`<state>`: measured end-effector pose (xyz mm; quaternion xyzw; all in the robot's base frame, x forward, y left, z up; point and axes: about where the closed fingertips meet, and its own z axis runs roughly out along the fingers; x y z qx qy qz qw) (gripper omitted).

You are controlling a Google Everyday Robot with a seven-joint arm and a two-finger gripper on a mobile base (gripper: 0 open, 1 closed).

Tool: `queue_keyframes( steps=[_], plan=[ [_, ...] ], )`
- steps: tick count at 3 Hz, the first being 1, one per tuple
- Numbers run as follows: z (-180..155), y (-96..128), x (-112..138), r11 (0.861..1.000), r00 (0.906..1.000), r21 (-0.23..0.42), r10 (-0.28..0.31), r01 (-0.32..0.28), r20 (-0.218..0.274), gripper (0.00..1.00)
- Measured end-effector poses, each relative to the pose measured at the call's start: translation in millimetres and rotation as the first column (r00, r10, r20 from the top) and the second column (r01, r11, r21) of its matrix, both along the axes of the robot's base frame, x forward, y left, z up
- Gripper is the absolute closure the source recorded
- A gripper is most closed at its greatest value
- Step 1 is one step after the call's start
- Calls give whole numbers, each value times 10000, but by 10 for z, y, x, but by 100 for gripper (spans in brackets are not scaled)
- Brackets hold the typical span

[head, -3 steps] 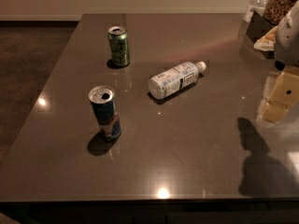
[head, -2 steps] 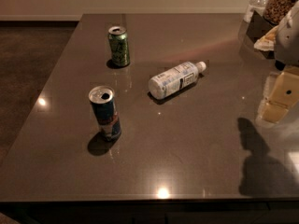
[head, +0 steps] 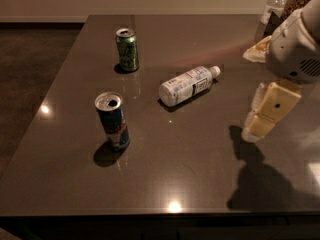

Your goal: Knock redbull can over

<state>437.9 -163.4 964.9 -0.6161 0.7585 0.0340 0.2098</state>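
The redbull can [head: 112,122], blue and silver with a red mark and a silver top, stands upright on the dark table [head: 175,174], left of centre. My gripper [head: 261,118], cream-coloured, hangs over the table's right side, far to the right of the can and apart from it. It holds nothing that I can see. Its shadow falls on the table below it.
A green can [head: 127,49] stands upright at the back left. A clear white-labelled plastic bottle [head: 187,85] lies on its side between the redbull can and the gripper. A snack packet [head: 259,49] and other items sit at the back right corner. The table's front edge [head: 150,215] is near.
My gripper and arm have moved a little to the left, further over the table. The cans and the bottle have not moved.
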Motion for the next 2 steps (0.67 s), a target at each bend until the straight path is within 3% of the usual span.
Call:
queue_keyframes(
  steps=[1,2],
  plan=[
    [-131,447,-6,9908,9985,1244,536,-538,53,0],
    [-296,885,1,9654,9958,2451,913,-895,39,0]
  ],
)
